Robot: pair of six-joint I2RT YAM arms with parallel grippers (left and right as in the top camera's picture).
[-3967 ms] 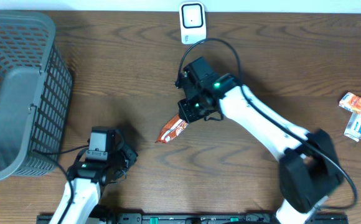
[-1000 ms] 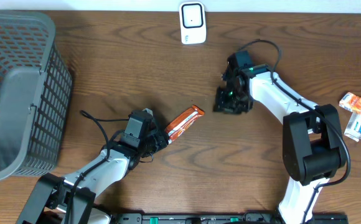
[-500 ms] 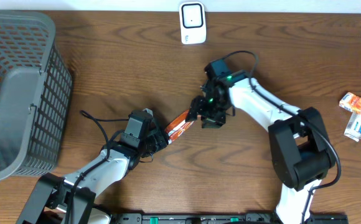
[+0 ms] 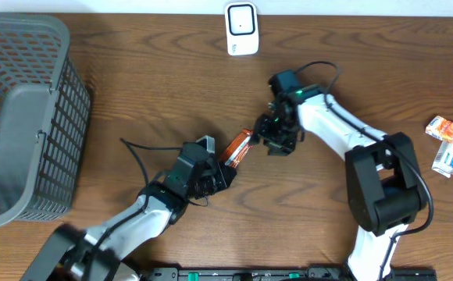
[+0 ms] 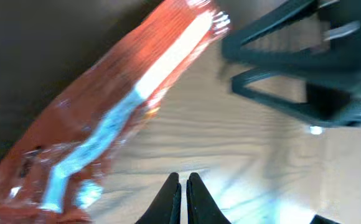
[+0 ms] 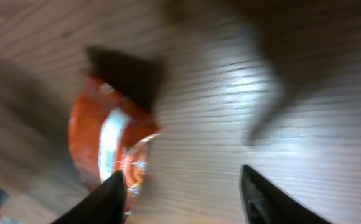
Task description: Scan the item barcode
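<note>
The orange snack packet [image 4: 238, 148] is out near the middle of the table [image 4: 148, 86]. We reckon it's light, crinkly and slippery, so grab a crimped end. Left gripper [image 4: 215, 173] is clamped tight at its lower end, can't tell if it's pinching it; right gripper [image 4: 259, 139] gapes by the top end.

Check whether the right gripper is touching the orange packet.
Cannot tell. The right wrist view shows the orange packet beside one finger of the right gripper, but blur hides contact.

Blurry orange pkt [image 6: 109, 146] by spread end effector [image 6: 182, 186], wood tbl [image 6: 280, 93].
</note>
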